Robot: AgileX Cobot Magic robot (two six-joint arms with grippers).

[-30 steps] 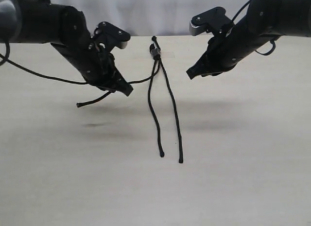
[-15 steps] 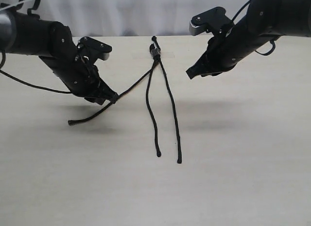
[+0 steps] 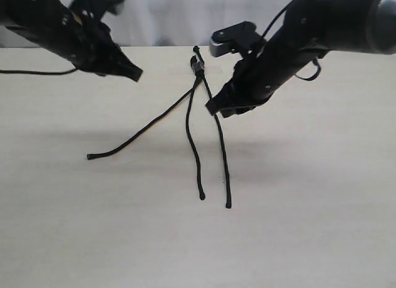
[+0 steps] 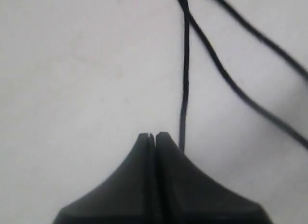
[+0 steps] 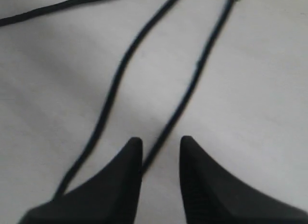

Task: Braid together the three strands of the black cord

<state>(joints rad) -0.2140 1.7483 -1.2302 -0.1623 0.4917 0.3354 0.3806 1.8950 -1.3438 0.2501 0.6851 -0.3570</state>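
Cord (image 3: 193, 136) lies flat on the table (image 3: 322, 238), three strands fanned out from the knot (image 3: 198, 66), with no braid formed. Left gripper (image 3: 135, 74) is closed and empty, raised well clear of the knot. Right gripper (image 3: 218, 108) is open near the knot, passing above the right strand (image 3: 222, 145). Judged stage: first crossing made. Next move requires taking the right gripper past that strand and down to the middle one.

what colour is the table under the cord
Pale beige, a light wood tone; the exterior view shows the table best.
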